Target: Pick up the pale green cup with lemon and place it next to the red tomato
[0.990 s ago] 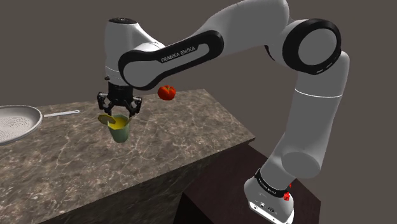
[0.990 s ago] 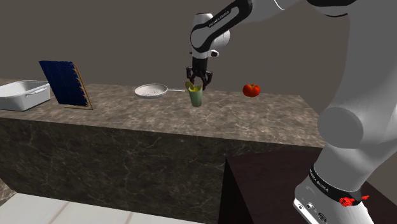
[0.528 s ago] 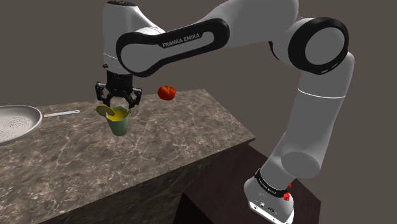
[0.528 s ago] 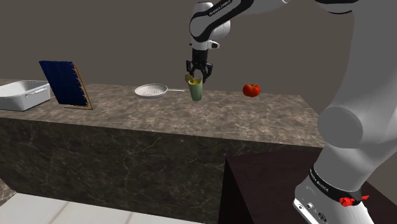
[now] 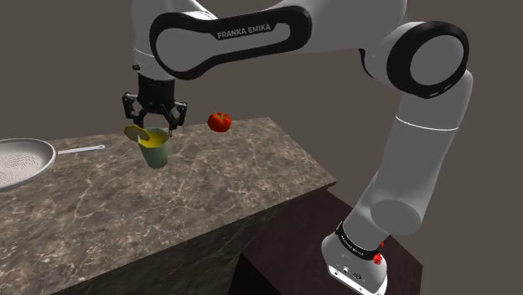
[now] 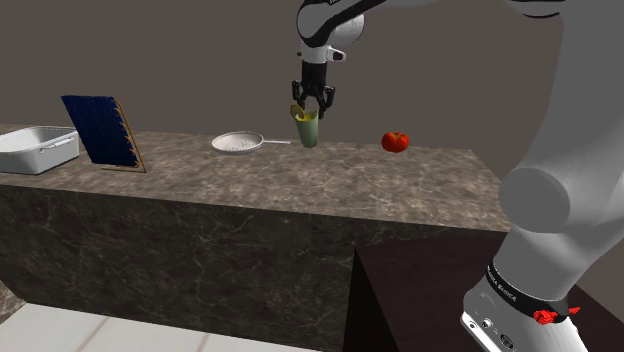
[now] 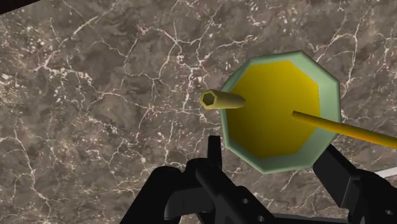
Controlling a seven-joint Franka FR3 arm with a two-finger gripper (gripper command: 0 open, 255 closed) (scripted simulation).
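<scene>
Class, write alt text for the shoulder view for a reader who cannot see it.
A white arm's black gripper, jaws shut on a pale green cup with a lemon slice, holds it above a marbled counter. A red tomato sits beyond the cup near the far edge; a pale pan lies at the view's left edge.

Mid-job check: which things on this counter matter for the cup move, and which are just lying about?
Part of the job:
- pale green cup with its lemon slice, clasped in the gripper
- red tomato, the spot to set the cup beside

Lying about:
- pan
- blue rack
- white tub
</scene>
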